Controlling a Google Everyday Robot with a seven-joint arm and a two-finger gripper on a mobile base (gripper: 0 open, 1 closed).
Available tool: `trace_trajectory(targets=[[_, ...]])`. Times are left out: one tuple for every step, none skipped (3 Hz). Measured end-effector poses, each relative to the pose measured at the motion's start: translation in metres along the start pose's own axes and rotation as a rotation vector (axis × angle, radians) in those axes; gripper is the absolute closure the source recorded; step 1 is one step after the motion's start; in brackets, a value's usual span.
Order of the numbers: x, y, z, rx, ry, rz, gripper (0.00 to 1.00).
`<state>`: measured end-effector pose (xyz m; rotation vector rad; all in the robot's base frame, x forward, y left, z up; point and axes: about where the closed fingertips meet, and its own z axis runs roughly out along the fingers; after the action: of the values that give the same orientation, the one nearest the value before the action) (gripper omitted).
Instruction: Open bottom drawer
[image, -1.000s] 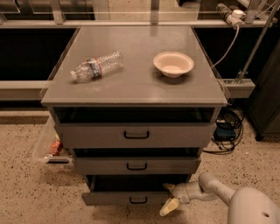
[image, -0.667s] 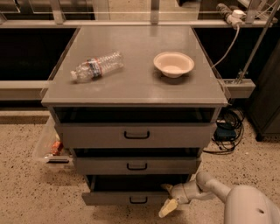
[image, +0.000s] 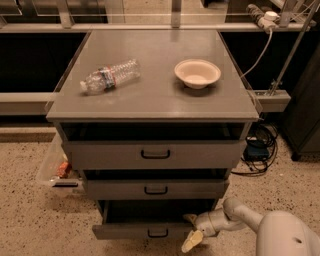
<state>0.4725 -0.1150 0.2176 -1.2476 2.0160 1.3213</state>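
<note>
The bottom drawer (image: 135, 230) is the lowest grey front of the cabinet, with a small black loop handle (image: 158, 233). It stands pulled out a little, showing a dark interior above its front. My gripper (image: 191, 231) reaches in from the lower right on a white arm (image: 240, 216) and sits at the drawer's right end. One pale finger (image: 192, 241) hangs in front of the drawer's face and the other (image: 189, 218) lies over its top edge.
The mid-sized drawer (image: 155, 189) and the tall top drawer (image: 155, 154) sit above. On the cabinet top lie a plastic bottle (image: 110, 75) and a beige bowl (image: 197, 73). A clear bin (image: 56, 165) stands at left, cables (image: 260, 147) at right.
The camera view is unchanged; the gripper stays at the bottom drawer's right end, and the drawer stands about as far out as before.
</note>
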Motion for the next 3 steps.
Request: trace_trajectory(targets=[[-0.003, 0.002, -0.002, 0.000, 0.000, 0.000, 0.00], [0.011, 0.018, -0.001, -0.041, 0.020, 0.034, 0.00], [0.009, 0.019, -0.002, -0.041, 0.020, 0.034, 0.00]])
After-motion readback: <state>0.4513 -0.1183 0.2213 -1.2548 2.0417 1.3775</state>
